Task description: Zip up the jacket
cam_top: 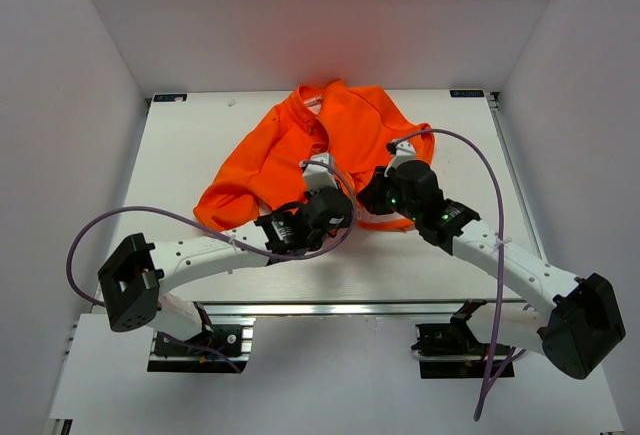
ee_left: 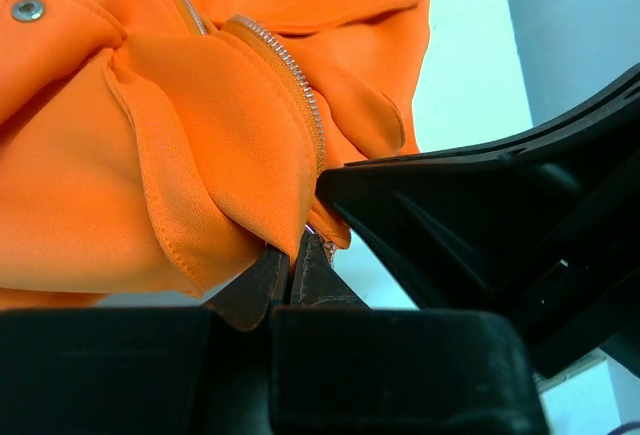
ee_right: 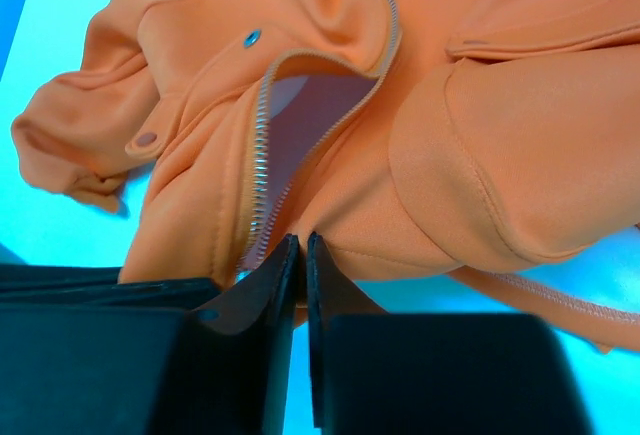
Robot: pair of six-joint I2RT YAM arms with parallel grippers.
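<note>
The orange jacket [cam_top: 330, 145] lies crumpled at the middle back of the table, collar away from me. Both grippers meet at its near hem. My left gripper [cam_top: 335, 207] is shut on the hem edge [ee_left: 292, 255] at the lower end of one row of zipper teeth [ee_left: 300, 95]. My right gripper [cam_top: 372, 195] is shut on the hem fabric [ee_right: 302, 245] just right of the zipper's foot. Above it the zipper [ee_right: 260, 165] gapes open and shows pale pinkish lining [ee_right: 310, 105]. I cannot see the slider clearly.
The white table [cam_top: 180, 155] ends at white walls on the left, right and back. A purple cable [cam_top: 480, 165] loops over the right arm. The right arm's black body [ee_left: 480, 215] fills the right of the left wrist view. Snaps [ee_right: 252, 39] dot the jacket front.
</note>
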